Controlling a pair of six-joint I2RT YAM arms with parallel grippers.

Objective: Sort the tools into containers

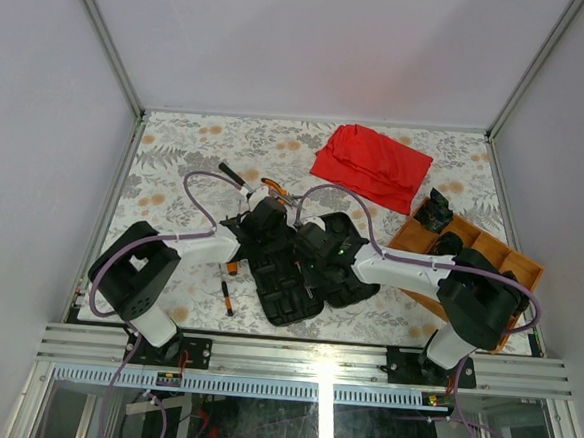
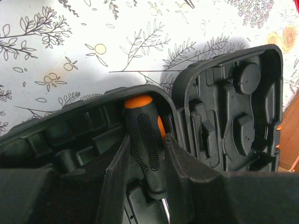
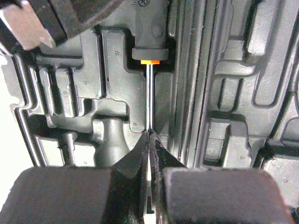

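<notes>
Top external: floral table (image 1: 176, 151), white walls (image 1: 334, 42); left claw (image 2: 145, 149) and right claw (image 3: 149, 140) grip one screwdriver (image 2: 142, 116).

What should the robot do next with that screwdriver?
Probably lower the black-and-orange screwdriver into a slot of the open black plastic tool case: the left end effector grips its handle, the right end effector pinches its shaft along that slot.

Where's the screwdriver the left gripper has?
The screwdriver is over the open case, mid-table: left gripper on its handle, right gripper shut on its shaft.
</notes>
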